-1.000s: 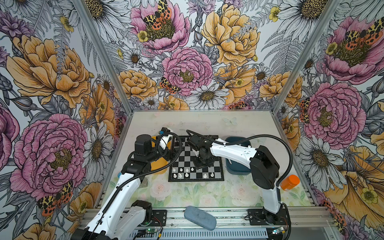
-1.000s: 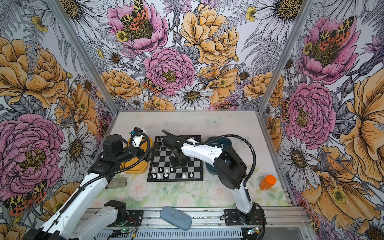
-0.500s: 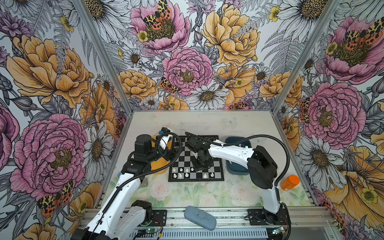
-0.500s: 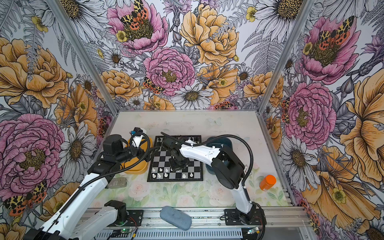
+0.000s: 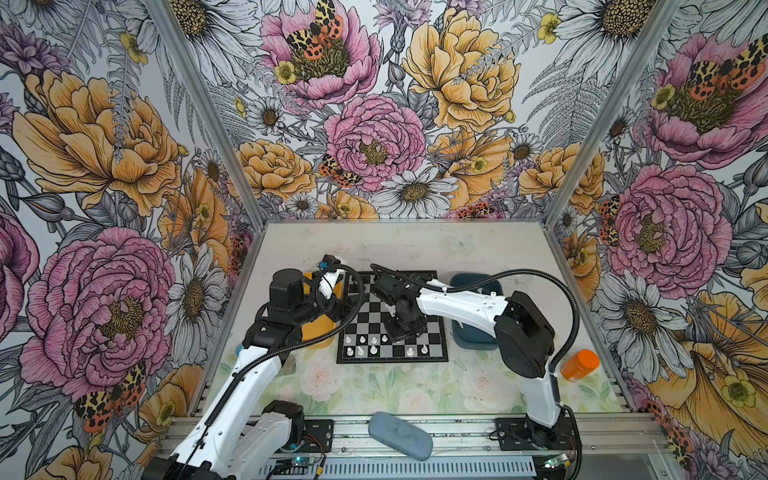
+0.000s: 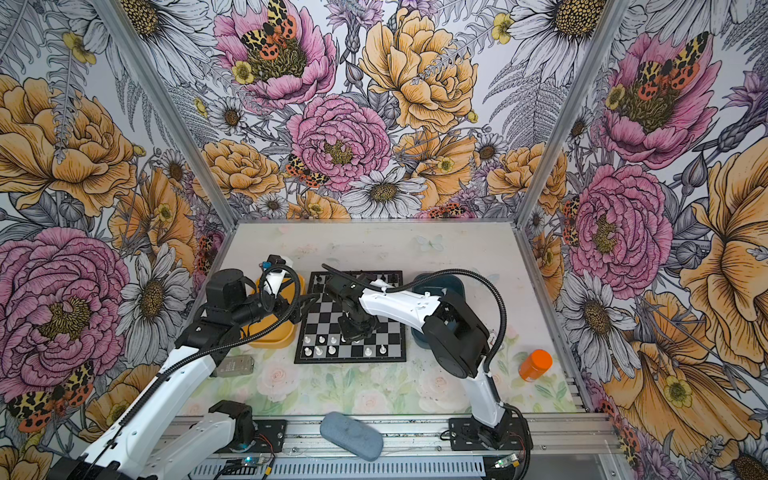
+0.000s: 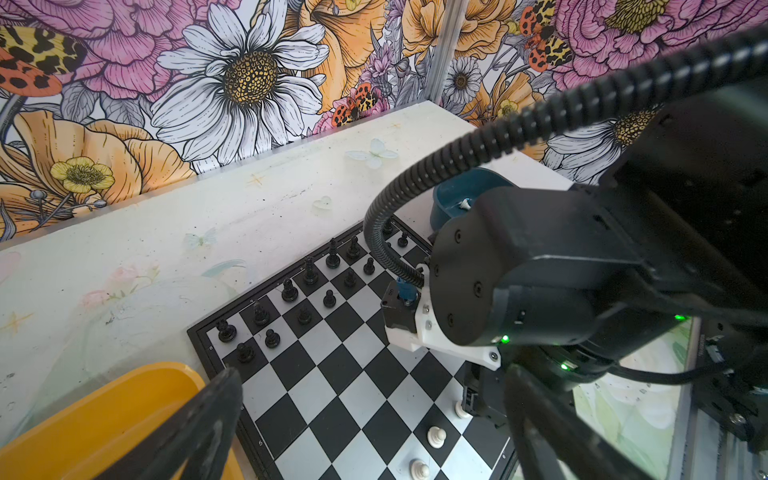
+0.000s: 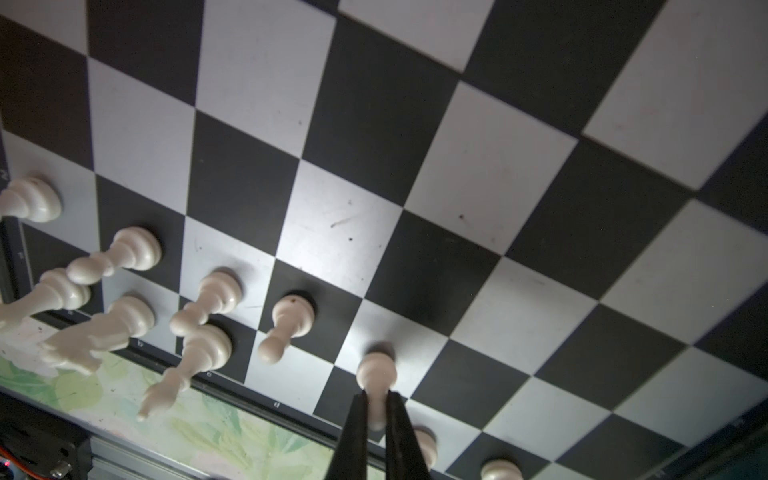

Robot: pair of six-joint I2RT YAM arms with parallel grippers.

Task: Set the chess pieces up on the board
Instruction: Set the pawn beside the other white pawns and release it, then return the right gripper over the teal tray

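The board (image 5: pixel 357 320) (image 6: pixel 320 322) lies mid-table. Several white chess pieces (image 5: pixel 361 351) (image 6: pixel 319 350) stand on its two near rows. My right gripper (image 5: pixel 401 336) (image 6: pixel 353 334) (image 8: pixel 376 411) points down over those rows. Its thin black fingers (image 8: pixel 356 432) are shut on a white pawn (image 8: pixel 376 371), which stands upright on a silver square. Other white pieces (image 8: pixel 291 316) stand beside it. My left gripper (image 5: pixel 338 307) (image 7: pixel 374 436) hovers at the board's left edge, beside the yellow tray (image 5: pixel 316 334). It is open and holds nothing.
Black chessmen (image 7: pixel 309 274) fill the board's far rows. A blue tray (image 5: pixel 473 336) sits right of the board, behind my right arm. An orange bottle (image 5: pixel 579 365) stands at the right edge. A grey-blue pad (image 5: pixel 399 434) lies on the front rail and a small grey block (image 6: pixel 235 365) at near left.
My right gripper has come down and a little nearer over the board's near rows with the pawn between its fingers. The left arm has not moved.
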